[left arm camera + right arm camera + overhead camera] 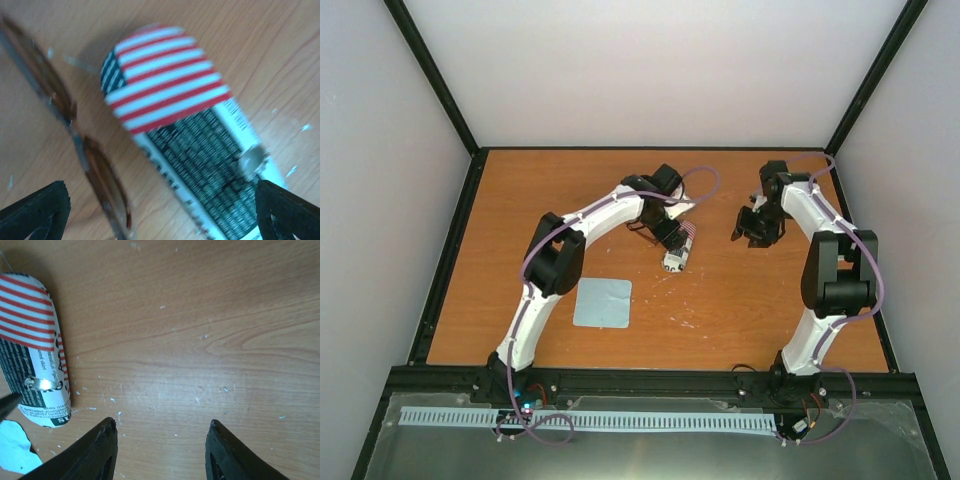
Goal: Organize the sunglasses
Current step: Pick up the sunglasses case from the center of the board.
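The sunglasses (102,182) lie on the wooden table, brownish lenses in a thin dark frame, running diagonally down the left of the left wrist view. Just to their right lies the flag-patterned case (170,95), shut, with a small metal clasp. My left gripper (160,186) is open wide above them, one lens and the case's printed end between its fingertips. The case (677,257) pokes out below my left gripper (670,237) in the top view. My right gripper (757,228) is open over bare wood to the right of the case (32,340), nothing between its fingers (102,442).
A light blue square cloth (602,303) lies flat nearer the arm bases, left of centre. A black frame (450,250) borders the table, with walls behind.
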